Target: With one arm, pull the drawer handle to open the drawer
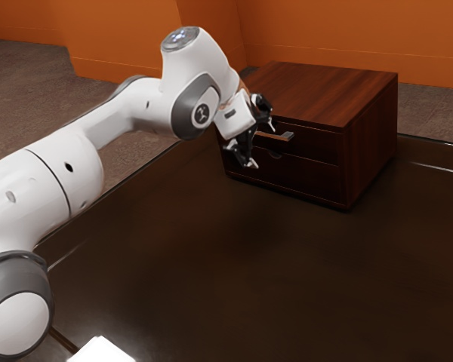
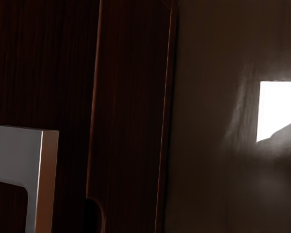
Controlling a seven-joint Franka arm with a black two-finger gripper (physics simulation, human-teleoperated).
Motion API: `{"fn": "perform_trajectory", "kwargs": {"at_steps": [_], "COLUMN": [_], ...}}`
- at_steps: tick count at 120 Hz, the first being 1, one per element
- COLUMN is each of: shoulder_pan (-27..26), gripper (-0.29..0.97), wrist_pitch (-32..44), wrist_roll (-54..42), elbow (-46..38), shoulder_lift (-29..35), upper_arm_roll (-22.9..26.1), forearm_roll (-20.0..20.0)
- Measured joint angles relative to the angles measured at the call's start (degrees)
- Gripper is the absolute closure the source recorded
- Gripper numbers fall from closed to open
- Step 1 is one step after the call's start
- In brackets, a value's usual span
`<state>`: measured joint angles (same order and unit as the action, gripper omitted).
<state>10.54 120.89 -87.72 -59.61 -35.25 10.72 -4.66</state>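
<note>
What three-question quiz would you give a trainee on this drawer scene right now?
1. True or false: the cabinet stands on the floor.
2. Multiple choice: the claw is closest to
A. the drawer handle
B. the cabinet's top
C. the cabinet's rear side
3. Fill in: the wall behind the cabinet is coloured ____.

Key:
1. False. It stands on the dark glossy table.
2. A. The claw is at the end of the handle nearer the arm.
3. Orange.
</note>
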Motion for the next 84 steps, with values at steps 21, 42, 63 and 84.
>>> {"fn": "perform_trajectory", "kwargs": {"at_steps": [21, 42, 63, 84], "shoulder_pan": [0.3, 0.5, 0.6, 0.6], "gripper": [0.00, -0.01, 0.08, 0.22], "wrist_pitch": [0.6, 1.1, 1.3, 1.0], "wrist_roll": [0.0, 0.0, 0.0, 0.0], "elbow": [0.2, 0.1, 0.1, 0.1], "shoulder_lift": [-0.5, -1.2, -1.1, -0.7], "upper_arm_roll": [0.0, 0.0, 0.0, -0.1], "forearm_roll": [0.0, 0.1, 0.1, 0.2]}}
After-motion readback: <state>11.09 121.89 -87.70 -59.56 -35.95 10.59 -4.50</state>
